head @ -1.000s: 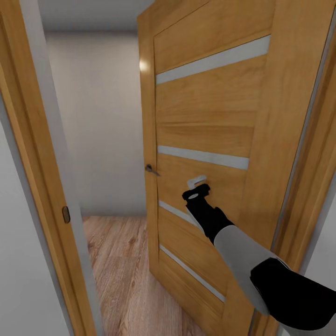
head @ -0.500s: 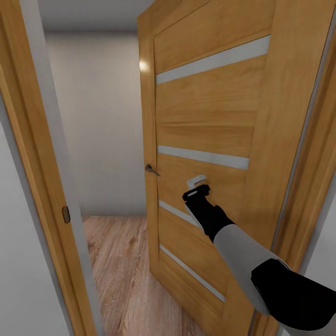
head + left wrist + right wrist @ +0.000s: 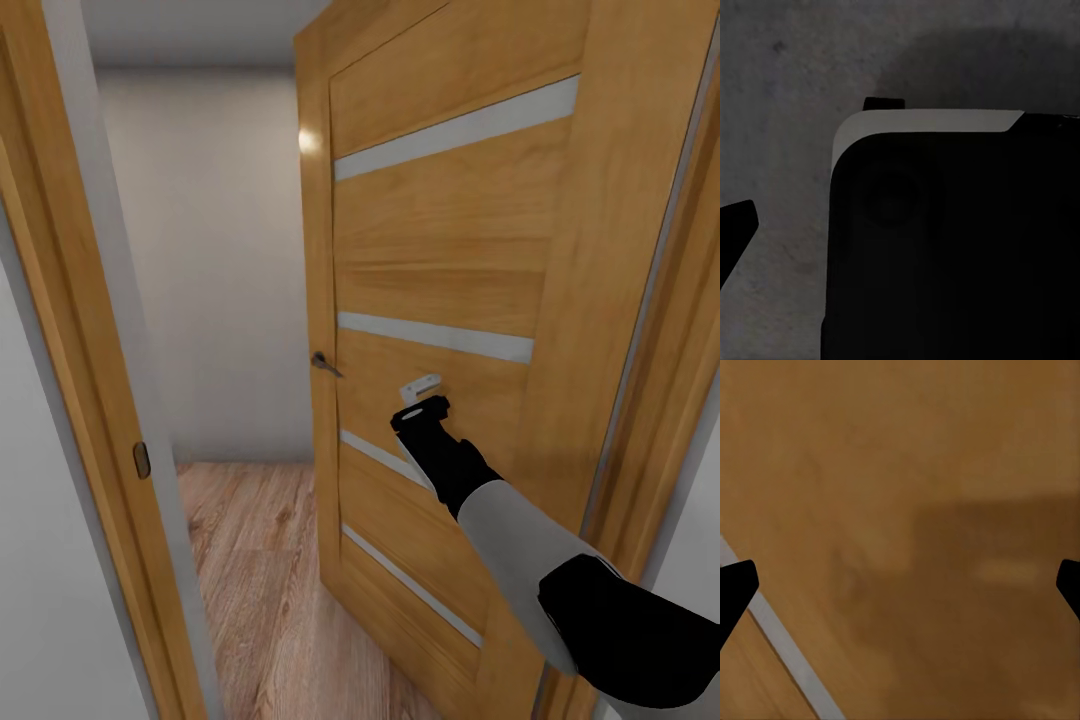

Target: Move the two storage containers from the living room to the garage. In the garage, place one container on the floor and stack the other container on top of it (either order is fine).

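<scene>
Against the orange-wood door (image 3: 450,250) the right arm reaches forward and up from the lower right of the head view, its grey forearm ending in a black wrist and the right pincer (image 3: 421,386), whose pale fingers sit at the door's face just above the third of the door's pale horizontal strips. From the right wrist camera the two dark fingertips (image 3: 735,592) show at opposite edges of the picture, well apart, so the right pincer stands open with nothing between its fingers, and the wood grain of the door (image 3: 900,510) and one pale strip (image 3: 787,652) lie close ahead. The door hangs partly open, swung on its right side, and a small dark lever handle (image 3: 324,364) juts from its free edge. Beyond that edge the opening gives onto a light wood-plank floor (image 3: 250,560) and a plain pale wall (image 3: 220,260). An orange-wood door frame (image 3: 70,330) with a small dark strike plate (image 3: 142,459) stands at the left of the head view. From the left wrist camera a dark rounded body with a pale rim (image 3: 930,120) hangs over a mottled grey surface (image 3: 787,90); one dark fingertip (image 3: 735,225) of the left pincer shows, but I cannot tell how that pincer stands. Neither storage container can be seen, so their place cannot be told.
</scene>
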Controlling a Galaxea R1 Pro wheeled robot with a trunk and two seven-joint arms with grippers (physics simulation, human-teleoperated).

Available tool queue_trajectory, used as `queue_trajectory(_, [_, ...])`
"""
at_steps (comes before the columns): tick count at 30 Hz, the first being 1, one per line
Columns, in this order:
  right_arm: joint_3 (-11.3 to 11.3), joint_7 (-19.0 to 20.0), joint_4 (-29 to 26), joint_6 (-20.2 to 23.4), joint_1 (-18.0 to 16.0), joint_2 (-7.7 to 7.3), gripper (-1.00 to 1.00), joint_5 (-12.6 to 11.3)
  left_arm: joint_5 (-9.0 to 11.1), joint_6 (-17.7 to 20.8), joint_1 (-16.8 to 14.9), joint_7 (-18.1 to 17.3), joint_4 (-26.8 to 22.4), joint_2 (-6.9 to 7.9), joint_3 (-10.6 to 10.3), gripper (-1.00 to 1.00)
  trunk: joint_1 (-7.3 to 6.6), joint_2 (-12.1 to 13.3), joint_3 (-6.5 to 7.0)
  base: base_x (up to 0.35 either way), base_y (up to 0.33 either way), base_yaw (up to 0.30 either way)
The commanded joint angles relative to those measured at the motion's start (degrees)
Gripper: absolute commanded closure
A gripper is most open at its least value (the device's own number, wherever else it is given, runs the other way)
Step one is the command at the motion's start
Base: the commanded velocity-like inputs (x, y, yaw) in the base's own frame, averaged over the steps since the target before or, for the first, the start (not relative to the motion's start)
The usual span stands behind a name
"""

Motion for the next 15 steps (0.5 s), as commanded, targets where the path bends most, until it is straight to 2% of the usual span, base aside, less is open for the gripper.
queue_trajectory(1, [0.14, -0.02, -0.03, 0.46, -0.05, 0.00, -1.00, 0.42, 0.38, -0.11, 0.01, 0.06, -0.07, -0.01, -0.03, -1.00, 0.00, -0.03, -0.06, 0.000, 0.000, 0.000])
queue_trajectory(15, [0.10, -0.14, 0.08, -0.29, 0.03, 0.00, -1.00, 0.42, 0.17, -0.09, 0.01, 0.06, -0.09, -0.01, -0.03, -1.00, 0.00, -0.03, -0.06, 0.000, 0.000, 0.000])
